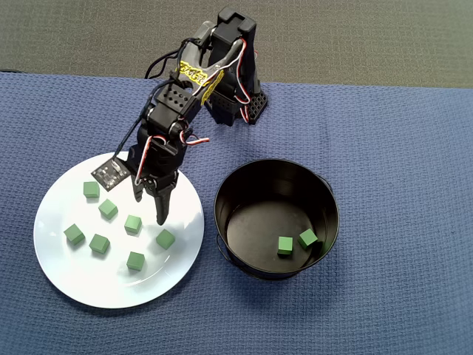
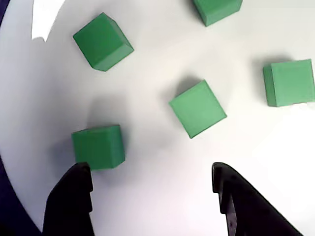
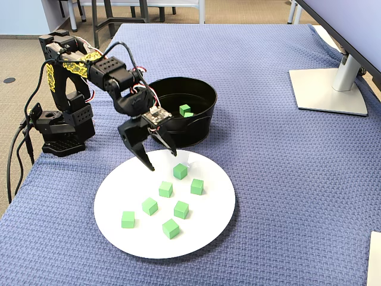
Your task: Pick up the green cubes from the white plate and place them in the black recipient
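Green cubes point(image 1: 132, 223) look light, stiff (probably foam); my hand point(image 2: 152, 196), wide open and empty, should pinch flat opposite faces on the slick white plate point(image 1: 89, 285).

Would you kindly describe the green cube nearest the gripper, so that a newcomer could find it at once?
In the overhead view, start at the white plate left of the black pot. Seven green cubes lie on it; the open gripper hangs over its upper right part. The cube in question lies just below the longer finger's tip and is the rightmost on the plate, nearest the pot.
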